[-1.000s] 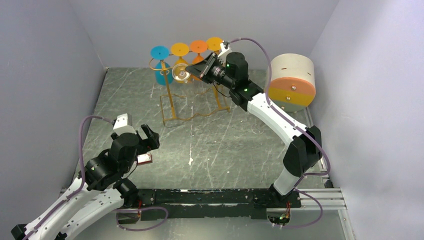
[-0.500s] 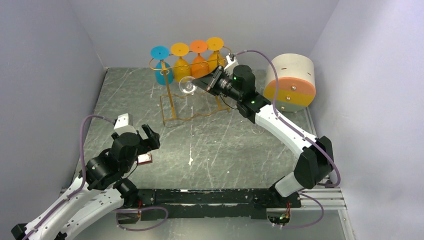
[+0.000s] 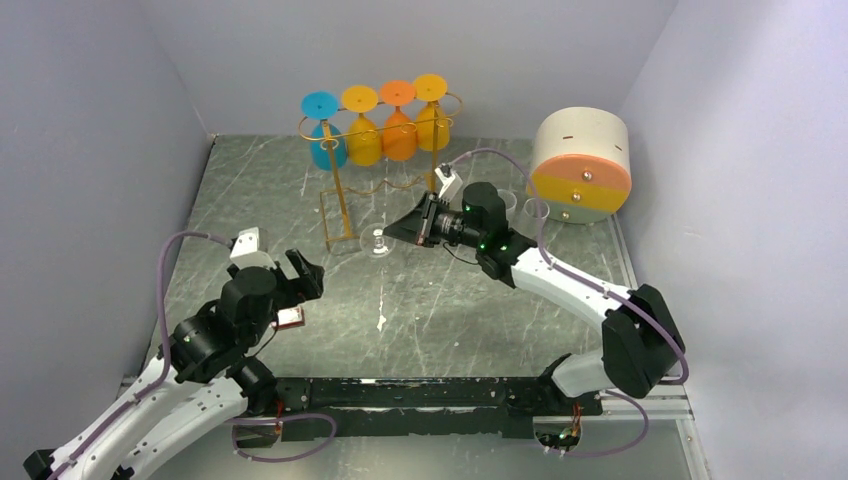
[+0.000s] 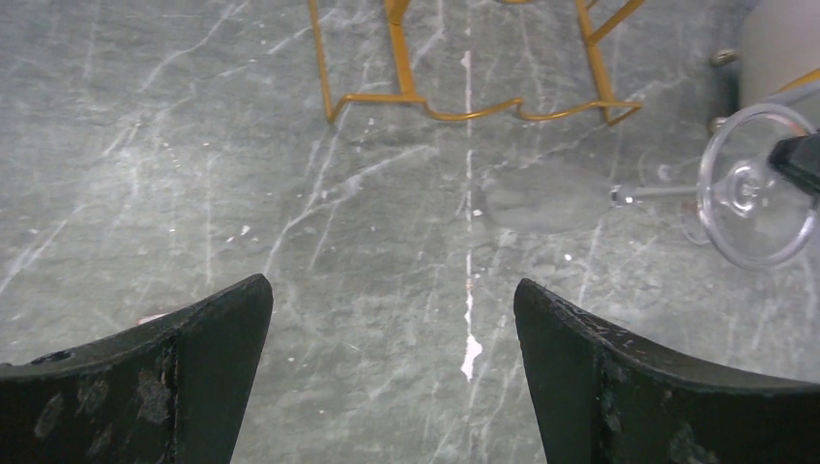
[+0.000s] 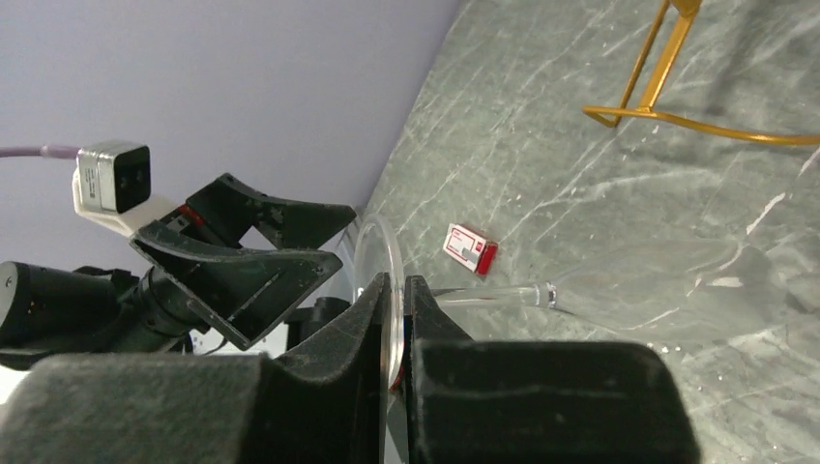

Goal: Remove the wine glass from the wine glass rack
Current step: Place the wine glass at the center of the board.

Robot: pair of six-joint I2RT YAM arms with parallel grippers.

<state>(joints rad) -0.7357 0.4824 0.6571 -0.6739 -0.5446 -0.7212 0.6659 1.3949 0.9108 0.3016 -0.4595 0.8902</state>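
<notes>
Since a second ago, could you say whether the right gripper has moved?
Yes: the right gripper, holding the wine glass, came down from the top of the wine glass rack toward its base.

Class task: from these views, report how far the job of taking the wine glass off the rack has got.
Done: the clear wine glass is off the rack, out in front of its base. In hand: the right tool is shut on the glass's round foot, with the glass hanging upside down. Left: probably setting it down and letting go. The left tool is open and empty; four coloured glasses hang on the rack.
</notes>
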